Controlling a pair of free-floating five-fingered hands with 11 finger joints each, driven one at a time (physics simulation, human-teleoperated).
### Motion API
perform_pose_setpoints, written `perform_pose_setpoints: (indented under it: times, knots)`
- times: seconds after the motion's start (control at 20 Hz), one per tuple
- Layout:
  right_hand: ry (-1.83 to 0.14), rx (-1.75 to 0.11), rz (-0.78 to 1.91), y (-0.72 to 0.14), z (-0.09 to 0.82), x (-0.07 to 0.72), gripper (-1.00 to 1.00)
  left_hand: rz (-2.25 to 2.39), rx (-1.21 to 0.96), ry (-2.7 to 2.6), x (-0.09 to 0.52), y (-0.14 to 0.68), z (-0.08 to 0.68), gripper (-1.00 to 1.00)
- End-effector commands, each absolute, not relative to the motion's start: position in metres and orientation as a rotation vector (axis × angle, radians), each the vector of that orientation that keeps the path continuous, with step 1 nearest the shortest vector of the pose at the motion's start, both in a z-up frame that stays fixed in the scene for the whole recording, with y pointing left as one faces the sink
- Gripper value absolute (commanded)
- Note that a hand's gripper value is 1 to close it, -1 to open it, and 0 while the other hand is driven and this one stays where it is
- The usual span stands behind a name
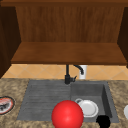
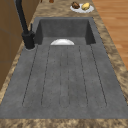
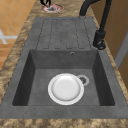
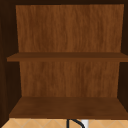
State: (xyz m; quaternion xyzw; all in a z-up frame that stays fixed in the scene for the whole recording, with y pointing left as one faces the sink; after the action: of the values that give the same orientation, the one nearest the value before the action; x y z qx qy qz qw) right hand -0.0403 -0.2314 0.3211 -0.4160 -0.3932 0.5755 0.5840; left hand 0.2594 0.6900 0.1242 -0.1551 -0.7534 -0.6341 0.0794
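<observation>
A white plate (image 1: 89, 108) (image 3: 65, 88) lies flat on the floor of the sink basin (image 1: 106, 100) (image 3: 40, 75), beside the drain (image 3: 83, 80); its far edge also shows in the left side view (image 2: 62, 42). A glossy red ball (image 1: 67, 114) sits low in the front view, in front of the sink's near rim and covering the plate's left edge. A small black shape, which I take for my right hand (image 1: 103, 121), shows at the bottom right of the sink's front edge, just right of the ball and below the plate.
A black faucet (image 1: 67, 75) (image 2: 25, 27) (image 3: 100, 37) stands behind the sink, with the ribbed drainboard (image 1: 45, 97) (image 2: 65, 77) to the left. A red-rimmed plate (image 1: 5, 105) (image 3: 52, 8) lies on the left counter, and a plate with food (image 2: 82, 7) on the right. Wooden shelves (image 4: 67, 107) hang above.
</observation>
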Motion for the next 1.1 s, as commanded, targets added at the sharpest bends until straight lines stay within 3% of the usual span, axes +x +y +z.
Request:
perform_pose_setpoints:
  times: [0.0,0.85,0.9,1.05]
  knots:
    - [-0.918,-0.971,1.343,-0.231,0.321,-0.04,0.0,-1.855,-0.504,-2.238,0.252,0.698,0.12,1.0]
    - [-0.918,-0.971,1.343,-0.231,0.321,-0.04,0.0,-1.897,-0.463,-2.272,0.256,0.691,0.124,1.0]
    - [-0.918,-0.971,1.343,-0.231,0.321,-0.04,0.0,-1.91,-0.46,-2.261,0.256,0.689,0.124,-1.0]
    - [-0.918,-0.971,1.343,-0.231,0.321,-0.04,0.0,-1.887,-0.389,-2.293,0.256,0.685,0.153,-1.0]
